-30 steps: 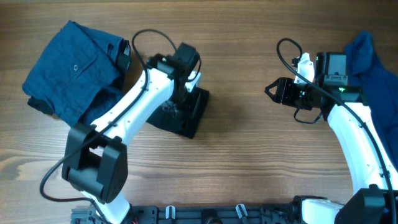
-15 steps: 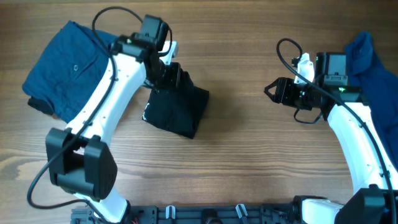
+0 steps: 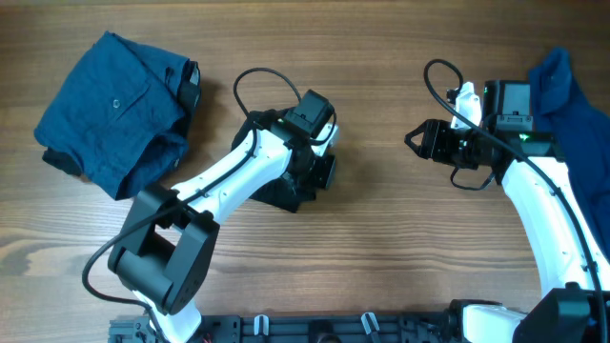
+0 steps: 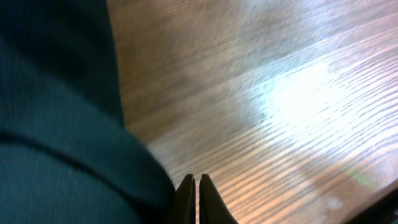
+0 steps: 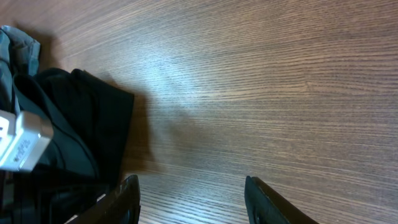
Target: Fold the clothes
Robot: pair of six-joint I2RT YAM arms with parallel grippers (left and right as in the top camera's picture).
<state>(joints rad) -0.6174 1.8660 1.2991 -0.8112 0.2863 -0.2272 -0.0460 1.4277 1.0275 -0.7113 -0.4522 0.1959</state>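
Note:
The folded black T-shirt (image 3: 284,197) lies on the wooden table near the middle, mostly covered by my left arm. My left gripper (image 3: 324,170) is at the shirt's right edge. In the left wrist view its jaws (image 4: 194,190) are shut with nothing between them, and the dark fabric (image 4: 56,124) lies just to their left. My right gripper (image 3: 416,138) is open and empty over bare wood, well to the right of the shirt. The right wrist view shows its open jaws (image 5: 193,199) and the black shirt (image 5: 81,118) at far left.
A folded dark blue buttoned garment (image 3: 114,105) lies at the back left. A blue shirt (image 3: 572,105) lies bunched at the back right, behind my right arm. Bare wood lies between the two grippers.
My left gripper has swung from the black shirt's upper left side to its right edge. The shirt stays folded in about the same place. The right arm has not moved.

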